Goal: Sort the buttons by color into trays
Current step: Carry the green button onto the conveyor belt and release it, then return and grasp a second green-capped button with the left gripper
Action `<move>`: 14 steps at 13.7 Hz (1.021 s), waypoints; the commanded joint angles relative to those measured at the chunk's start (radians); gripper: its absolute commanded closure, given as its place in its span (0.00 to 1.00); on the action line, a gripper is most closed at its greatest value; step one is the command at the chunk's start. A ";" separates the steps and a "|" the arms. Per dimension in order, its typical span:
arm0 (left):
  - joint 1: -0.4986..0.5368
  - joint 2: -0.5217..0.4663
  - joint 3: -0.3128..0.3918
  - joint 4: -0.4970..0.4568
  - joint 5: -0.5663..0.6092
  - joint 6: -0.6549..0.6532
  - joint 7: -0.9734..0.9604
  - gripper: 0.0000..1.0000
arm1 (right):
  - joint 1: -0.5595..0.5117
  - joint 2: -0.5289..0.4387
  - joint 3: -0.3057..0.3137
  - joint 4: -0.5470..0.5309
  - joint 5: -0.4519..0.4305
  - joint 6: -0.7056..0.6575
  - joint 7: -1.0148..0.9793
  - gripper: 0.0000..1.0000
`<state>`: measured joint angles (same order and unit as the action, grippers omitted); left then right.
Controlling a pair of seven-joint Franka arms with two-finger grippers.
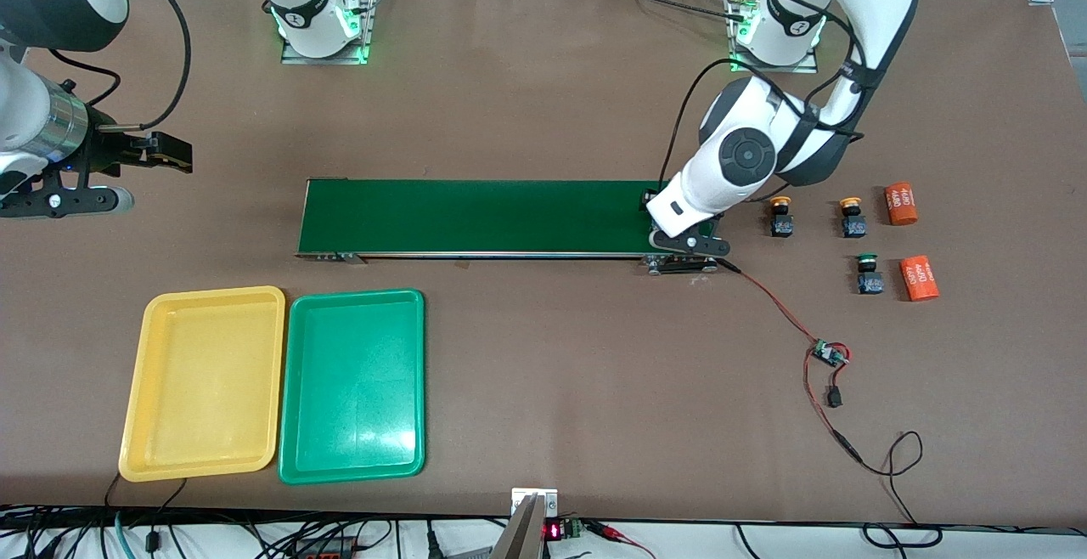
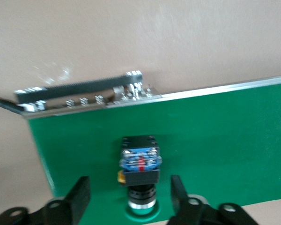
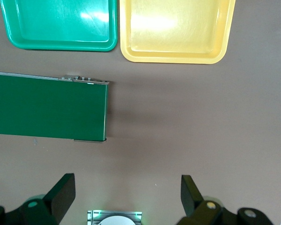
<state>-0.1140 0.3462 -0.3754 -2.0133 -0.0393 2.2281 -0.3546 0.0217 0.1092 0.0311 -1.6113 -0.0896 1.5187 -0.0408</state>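
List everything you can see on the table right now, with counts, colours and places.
Buttons: four. Two orange-capped and one green-capped on the table at the left arm's end; one green-capped lying on the belt between the left gripper's fingers.
Yellow tray: one, near the front camera, at the right arm's end.
Green tray: one, beside the yellow tray.
Belt: one, dark green, mid-table.
Orange cylinders: two, white print, beside the buttons.
Circuit board with wires: one, nearer the camera than the buttons.
Left gripper: open, low over the belt's end.
Right gripper: open, waiting over bare table by the belt's other end.
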 commanded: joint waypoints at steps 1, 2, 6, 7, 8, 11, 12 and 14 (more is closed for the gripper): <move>0.043 -0.090 0.030 -0.025 0.009 -0.008 -0.012 0.00 | -0.008 -0.003 0.004 0.005 0.022 0.012 -0.007 0.00; 0.072 -0.096 0.050 -0.025 0.012 -0.011 -0.012 0.00 | -0.008 -0.005 0.003 0.004 0.022 0.003 -0.008 0.00; 0.229 -0.069 0.130 -0.025 0.018 -0.013 -0.004 0.00 | -0.008 -0.008 0.003 -0.006 0.022 -0.020 -0.010 0.00; 0.261 -0.061 0.135 -0.021 0.019 -0.013 -0.004 0.00 | -0.009 -0.008 0.001 -0.004 0.022 -0.018 -0.011 0.00; 0.278 -0.058 0.153 -0.021 0.044 -0.007 -0.003 0.00 | -0.011 -0.005 -0.002 -0.001 0.024 -0.011 -0.011 0.00; 0.315 -0.020 0.194 0.002 0.292 0.019 0.051 0.00 | -0.014 -0.008 -0.005 -0.001 0.030 -0.017 -0.016 0.00; 0.345 0.000 0.194 0.014 0.315 0.022 0.077 0.00 | -0.026 -0.006 -0.005 -0.001 0.031 -0.014 -0.019 0.00; 0.404 0.059 0.194 0.041 0.314 0.059 0.179 0.00 | -0.026 -0.006 -0.003 -0.001 0.031 -0.008 -0.019 0.00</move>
<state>0.2323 0.3404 -0.1757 -2.0172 0.2488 2.2574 -0.2712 0.0087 0.1103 0.0233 -1.6124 -0.0790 1.5129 -0.0419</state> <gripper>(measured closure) 0.000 0.000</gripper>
